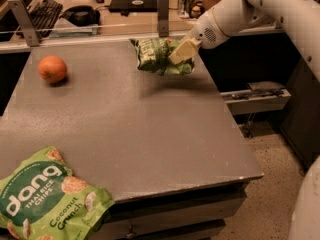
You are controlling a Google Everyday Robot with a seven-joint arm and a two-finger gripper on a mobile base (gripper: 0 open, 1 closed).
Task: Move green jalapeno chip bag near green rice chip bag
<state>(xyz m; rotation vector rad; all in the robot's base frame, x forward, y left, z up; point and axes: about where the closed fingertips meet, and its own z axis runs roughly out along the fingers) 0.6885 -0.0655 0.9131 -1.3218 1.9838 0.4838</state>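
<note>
The green jalapeno chip bag [159, 56] hangs crumpled in the air above the far part of the table [150, 134], with its shadow on the grey top just beneath it. The gripper [183, 50] is clamped on the bag's right end, reaching in from the right on the white arm [240, 11]. One pale finger lies across the front of the bag; the other is hidden behind it. The bag's lettering is too creased to read.

Well apart, at the near left corner, the green rice chip bag [45, 199] lies flat, jutting past the table's front edge and cut off by the picture's border. An orange [52, 69] sits near the far left.

There is one of each bag, one orange and one gripper.
</note>
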